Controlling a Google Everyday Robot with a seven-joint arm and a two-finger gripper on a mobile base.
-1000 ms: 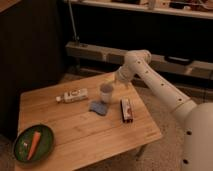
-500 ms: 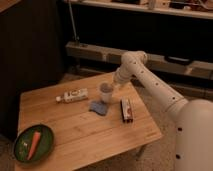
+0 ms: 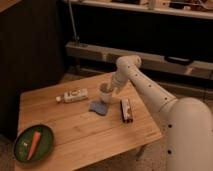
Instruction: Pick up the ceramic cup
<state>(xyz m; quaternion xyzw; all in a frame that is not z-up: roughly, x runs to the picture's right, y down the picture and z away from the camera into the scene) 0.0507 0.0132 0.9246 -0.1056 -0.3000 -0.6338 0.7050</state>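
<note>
**Arm closes in on the cup**

Since a second ago my white arm has come down, and the gripper [image 3: 111,90] now sits right against the small pale greyish-white ceramic cup [image 3: 105,93], at its right side near the rim. I cannot tell whether it is spread or clamped, and I cannot tell if it has real contact with the cup wall or only overlaps it from this angle.

I see the cup standing upright on the light wooden table [image 3: 75,132], towards the far edge, with its base on or just behind the crumpled blue cloth [image 3: 98,107]. It appears to be where it was before, so I judge nothing is lifted yet; the approach looks nearly done and the grasp is the step in hand.

To the cup's left lies the white plastic bottle with a label [image 3: 73,95], on its side. To the right of the cloth rests a dark rectangular snack bar [image 3: 126,110]. Well apart, at the near left corner, a round green plate [image 3: 44,147] holds an orange carrot [image 3: 34,144]. My worry is nudging the cup over while closing
</note>
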